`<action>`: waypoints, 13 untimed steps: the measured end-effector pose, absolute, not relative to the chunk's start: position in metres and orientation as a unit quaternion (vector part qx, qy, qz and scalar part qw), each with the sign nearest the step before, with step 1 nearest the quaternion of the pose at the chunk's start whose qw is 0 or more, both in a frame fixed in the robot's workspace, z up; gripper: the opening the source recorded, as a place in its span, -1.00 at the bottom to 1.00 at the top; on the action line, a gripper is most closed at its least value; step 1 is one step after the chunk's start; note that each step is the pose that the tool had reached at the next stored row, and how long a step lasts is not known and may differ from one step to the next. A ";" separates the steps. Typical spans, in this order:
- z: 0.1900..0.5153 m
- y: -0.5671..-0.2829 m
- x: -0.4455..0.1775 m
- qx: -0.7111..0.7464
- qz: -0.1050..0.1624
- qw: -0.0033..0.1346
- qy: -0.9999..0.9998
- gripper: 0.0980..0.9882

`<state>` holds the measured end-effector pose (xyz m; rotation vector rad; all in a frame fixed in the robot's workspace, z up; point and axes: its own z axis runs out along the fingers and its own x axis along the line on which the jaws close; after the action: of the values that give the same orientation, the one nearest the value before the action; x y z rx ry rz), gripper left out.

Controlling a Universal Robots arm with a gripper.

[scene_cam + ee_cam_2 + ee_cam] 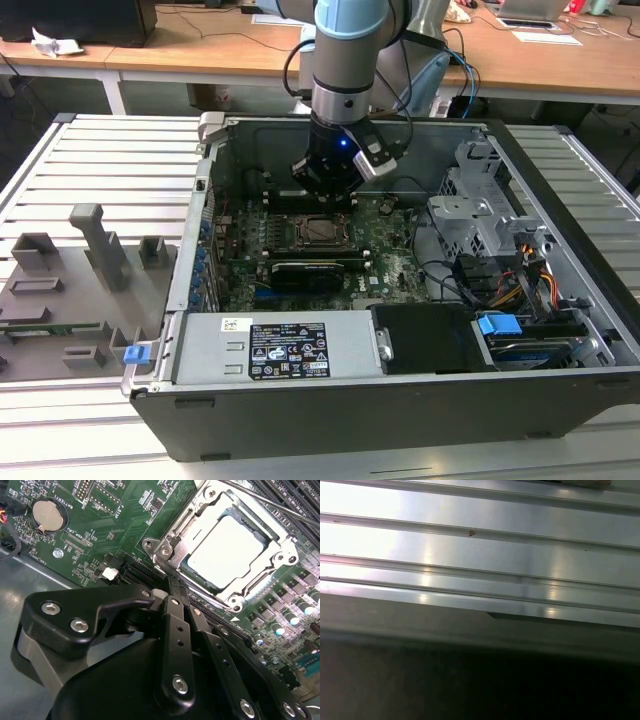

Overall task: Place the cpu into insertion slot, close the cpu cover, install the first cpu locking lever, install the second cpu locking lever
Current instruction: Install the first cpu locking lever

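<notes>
With the cpu seated in the insertion slot under the lowered cpu cover, the gripper, fingers pinched together and empty, should press any locking lever beside that slot steadily, without slipping.

The silvery cpu lies flat in the insertion slot, framed by the closed cpu cover.
</notes>
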<state>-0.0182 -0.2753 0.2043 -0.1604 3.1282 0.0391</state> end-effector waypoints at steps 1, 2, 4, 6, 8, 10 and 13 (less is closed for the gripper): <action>0.204 -0.275 -0.018 -0.051 0.012 0.005 0.999 -0.98; 0.204 -0.275 -0.018 -0.051 0.012 0.005 0.999 -0.98; 0.203 -0.275 -0.018 -0.051 0.012 0.005 0.999 -0.98; 0.203 -0.275 -0.018 -0.051 0.012 0.005 0.999 -0.98; 0.203 -0.275 -0.018 -0.051 0.012 0.005 0.999 -0.98; 0.202 -0.275 -0.018 -0.051 0.012 0.005 0.999 -0.98; 0.202 -0.275 -0.018 -0.051 0.012 0.005 0.999 -0.98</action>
<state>-0.0182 -0.2751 0.2022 -0.1601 3.1281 0.0369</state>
